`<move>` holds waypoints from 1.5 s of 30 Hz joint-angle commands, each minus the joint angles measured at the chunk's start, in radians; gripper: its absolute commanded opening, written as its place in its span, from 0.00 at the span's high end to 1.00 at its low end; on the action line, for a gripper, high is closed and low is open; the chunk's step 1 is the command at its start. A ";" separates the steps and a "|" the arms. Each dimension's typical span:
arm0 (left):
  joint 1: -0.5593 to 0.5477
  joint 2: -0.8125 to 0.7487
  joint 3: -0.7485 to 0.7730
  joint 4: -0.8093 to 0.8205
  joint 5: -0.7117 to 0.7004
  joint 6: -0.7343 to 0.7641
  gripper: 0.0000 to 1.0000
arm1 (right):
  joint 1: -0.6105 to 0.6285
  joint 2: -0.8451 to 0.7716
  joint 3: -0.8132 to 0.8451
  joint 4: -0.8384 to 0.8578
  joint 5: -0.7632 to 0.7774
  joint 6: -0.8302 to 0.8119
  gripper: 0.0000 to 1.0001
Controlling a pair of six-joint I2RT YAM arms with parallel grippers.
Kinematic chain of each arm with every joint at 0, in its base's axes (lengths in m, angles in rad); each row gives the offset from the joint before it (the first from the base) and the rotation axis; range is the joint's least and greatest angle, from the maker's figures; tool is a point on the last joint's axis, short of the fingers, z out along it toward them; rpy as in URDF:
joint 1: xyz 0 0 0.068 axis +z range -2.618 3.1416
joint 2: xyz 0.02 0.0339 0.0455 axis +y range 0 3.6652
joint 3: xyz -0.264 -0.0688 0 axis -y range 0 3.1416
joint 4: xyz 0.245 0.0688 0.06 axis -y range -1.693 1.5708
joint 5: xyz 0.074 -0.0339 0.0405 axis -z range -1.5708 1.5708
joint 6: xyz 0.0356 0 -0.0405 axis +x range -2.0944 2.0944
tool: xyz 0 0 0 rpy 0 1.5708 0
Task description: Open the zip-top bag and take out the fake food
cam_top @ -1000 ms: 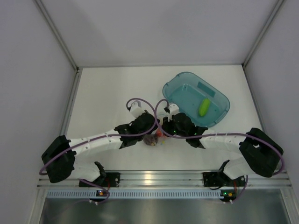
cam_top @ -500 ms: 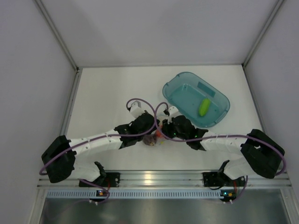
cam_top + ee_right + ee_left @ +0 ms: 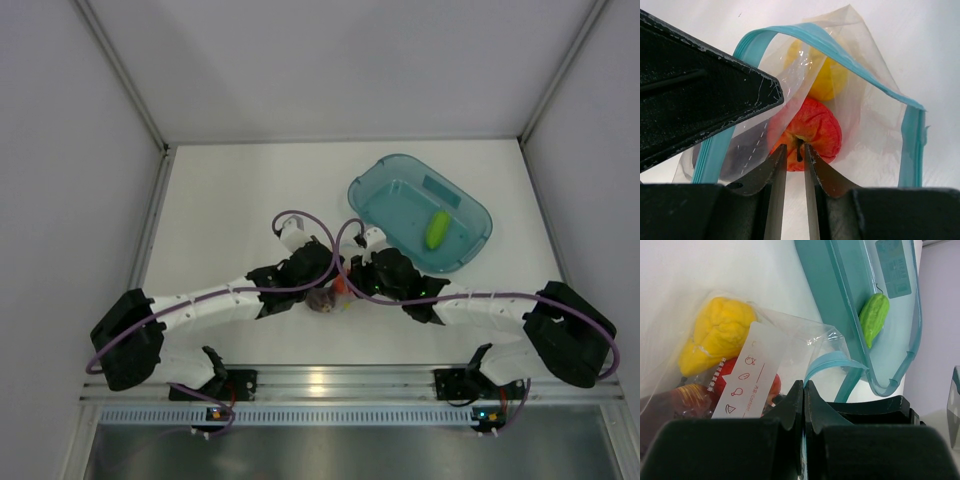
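Right tool (image 3: 795, 152): fingers nearly pressed together, the stem of the red piece (image 3: 815, 132) between them but not yet gripped, inside the opened mouth of the zip-top bag (image 3: 875, 120). Left tool (image 3: 803, 390): clamped tight on the bag's light-blue zip strip. Bag clear, crinkled. Yellow piece (image 3: 830, 82) seen beside the red, maroon piece (image 3: 735, 162) to its left. Bag lies on the surface (image 3: 230, 220), near centre, between both tools. Green piece (image 3: 437, 230) noted in the teal tray (image 3: 400, 205), far right. Against one second ago: right arm's elbow shifted slightly right, bag unmoved.
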 commanded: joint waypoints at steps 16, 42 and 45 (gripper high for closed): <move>0.005 0.022 0.001 0.071 0.020 0.003 1.00 | 0.033 0.060 -0.004 0.020 0.005 0.018 0.79; 0.004 -0.002 -0.018 0.141 0.129 0.015 1.00 | 0.024 0.098 0.017 0.228 0.088 0.009 0.36; 0.004 -0.015 -0.021 0.148 0.140 0.023 1.00 | 0.012 0.129 0.025 0.268 0.035 0.004 0.33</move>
